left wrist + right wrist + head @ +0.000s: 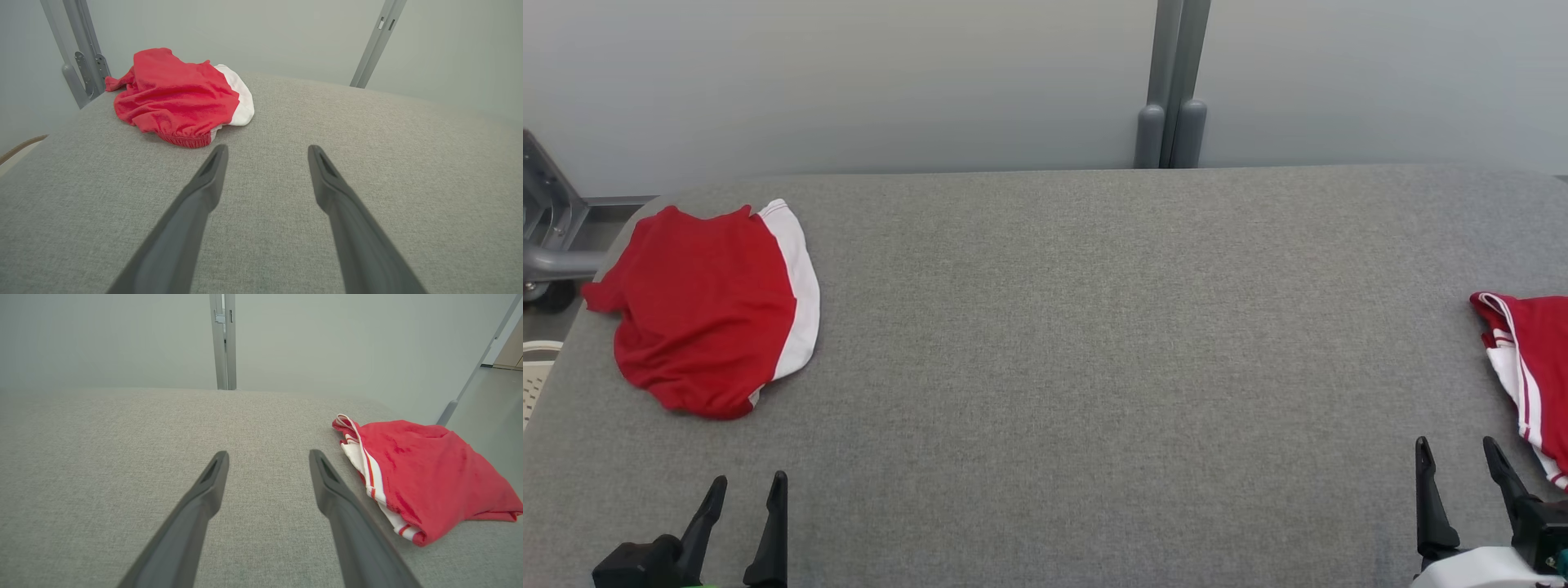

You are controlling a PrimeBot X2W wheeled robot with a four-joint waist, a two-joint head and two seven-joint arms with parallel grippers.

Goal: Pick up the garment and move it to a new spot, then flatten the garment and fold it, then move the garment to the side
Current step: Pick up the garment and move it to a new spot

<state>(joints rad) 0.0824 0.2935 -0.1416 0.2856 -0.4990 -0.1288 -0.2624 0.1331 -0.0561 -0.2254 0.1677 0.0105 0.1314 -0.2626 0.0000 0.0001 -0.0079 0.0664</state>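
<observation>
Head view, tabletop: we look down on a grey fabric tabletop [1094,327] that spans the picture, with a pale wall behind it.
Head view, panelled garment: we find the panelled garment [703,310], red with a white panel, in a rounded heap at 9 o'clock near the tabletop's left end. The white panel is on its 3 o'clock side.
Head view, striped garment: we find the striped garment [1539,359], red with white stripes, at 3 o'clock, cut off by the picture's edge.
Head view, left hand: the left hand [750,479] sits at 7 o'clock, fingers spread and empty. The panelled garment lies apart from it, toward its 12 o'clock.
Head view, right hand: the right hand [1456,443] sits at 4 o'clock, fingers spread and empty. The striped garment lies near it, toward its 2 o'clock.
Head view, post: a grey post [1174,82] stands against the wall at 12 o'clock.
Left wrist view, left hand: we see the left hand [266,149] wide apart over bare tabletop [367,163], holding nothing.
Left wrist view, panelled garment: the panelled garment [175,94] lies at 11 o'clock, just past the left fingertip and clear of it.
Right wrist view, right hand: we see the right hand [268,454] wide apart over bare tabletop [102,457], holding nothing.
Right wrist view, striped garment: the striped garment [429,469] lies bunched at 3 o'clock, beside the right finger. Its striped edge faces the finger, and we cannot tell whether they touch.
</observation>
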